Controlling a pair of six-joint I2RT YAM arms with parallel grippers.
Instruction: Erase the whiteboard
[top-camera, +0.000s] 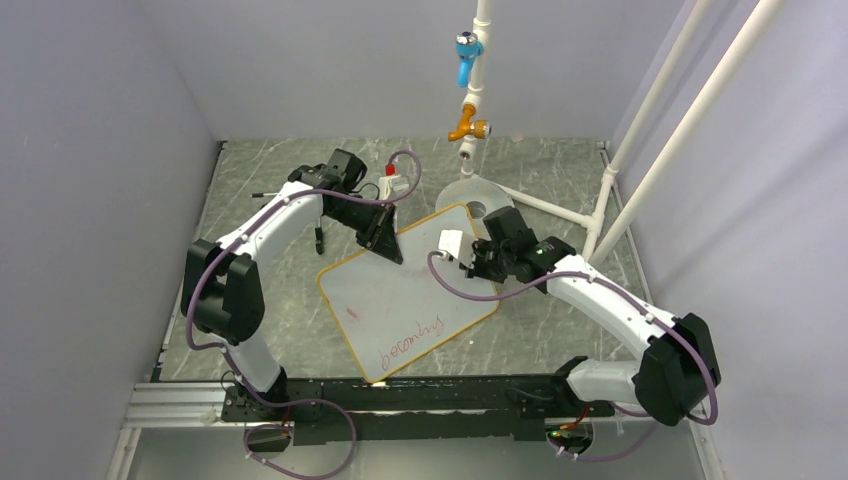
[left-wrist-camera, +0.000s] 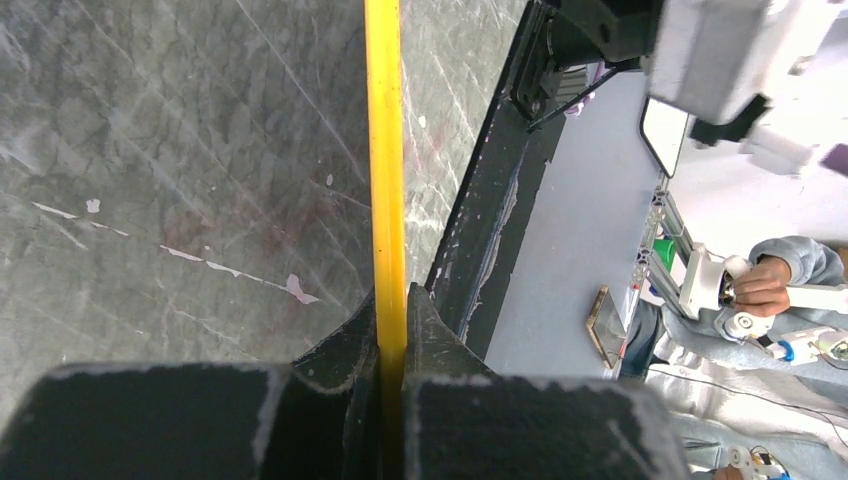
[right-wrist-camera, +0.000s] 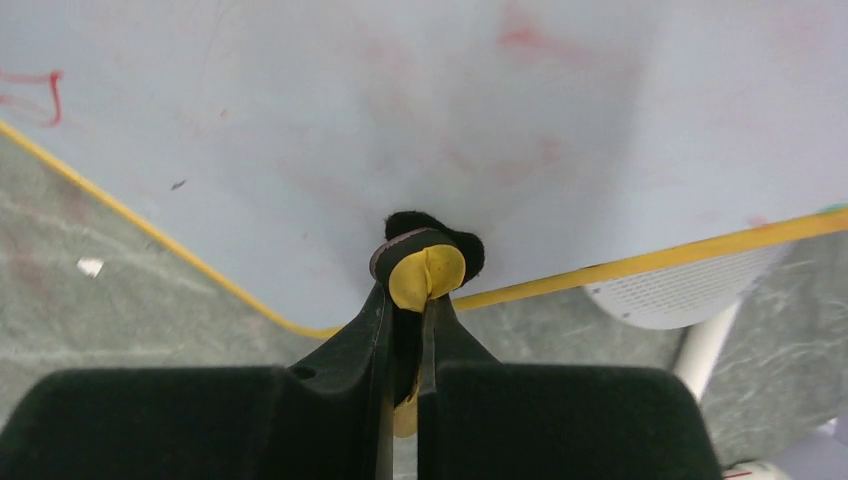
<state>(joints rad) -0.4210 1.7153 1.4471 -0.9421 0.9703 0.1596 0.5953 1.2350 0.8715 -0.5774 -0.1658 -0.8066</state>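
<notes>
1. Top external view is showing the small rectangular whiteboard (top-camera: 400, 295), white with rounded corners and a thin orange-tan frame, held askew above the grey-green marbled table (top-camera: 270, 210) between the two arms.
2. The left gripper (top-camera: 385, 238) is sitting at the whiteboard's far left edge. In the left wrist view its black fingers (left-wrist-camera: 430, 330) are clamping tightly on the yellow frame (left-wrist-camera: 385, 150).
3. The right gripper (top-camera: 468, 255) is reaching over the whiteboard's far right edge, and its fingers are pinching a small yellow eraser (right-wrist-camera: 428, 272) with a black felt tip.
4. The felt tip appears to be touching the white surface, just inside the whiteboard's rounded corner.
5. Red handwriting (top-camera: 410, 338) is running along the whiteboard's near edge, and faint red smudges are showing across the rest of the surface.
6. A round grey disc (top-camera: 470, 193) is lying just beyond the whiteboard's far corner.
</notes>
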